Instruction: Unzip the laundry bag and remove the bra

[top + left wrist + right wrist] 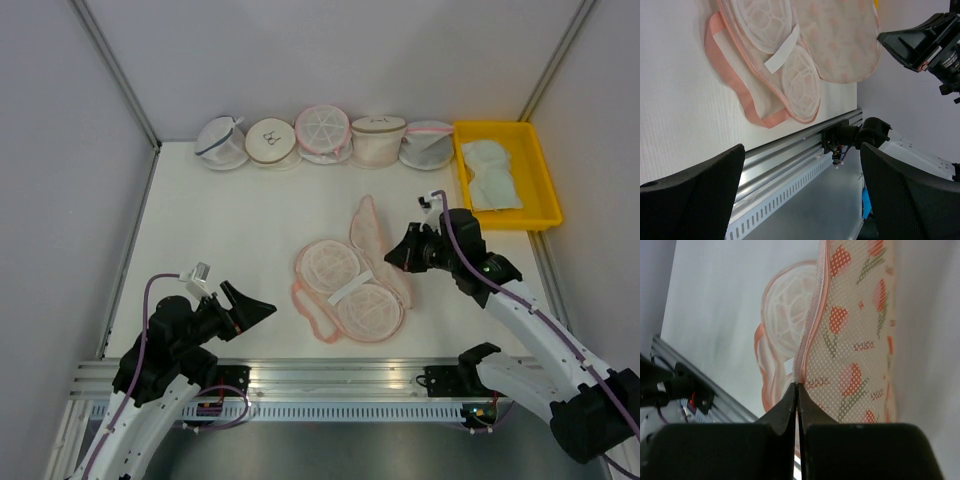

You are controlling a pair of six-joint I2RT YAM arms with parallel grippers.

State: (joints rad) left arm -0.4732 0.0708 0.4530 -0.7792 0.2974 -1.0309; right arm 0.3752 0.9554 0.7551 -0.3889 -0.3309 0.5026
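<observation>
Cream fabric with orange-pink print and pink trim: the laundry bag (350, 285) lies at mid-table, with one printed flap (369, 232) folded up and away from its two round lobes.

My right gripper (393, 255) is pinched shut on the pink trim at that flap's edge. My left gripper (262, 308) hangs with its jaws wide apart near the front rail (330, 375), well apart from the bag.

I judge the unzipping step to be done. The next move calls for letting go of the edge. Whether the left arm then has a bra to reach in for stays open.

The right wrist view shows the trim running into the closed fingertips, a contact the top view hides. Only the top view shows pale garments (492, 175) in the yellow tray (462, 170). Whether a bra lies inside the bag I cannot tell.
</observation>
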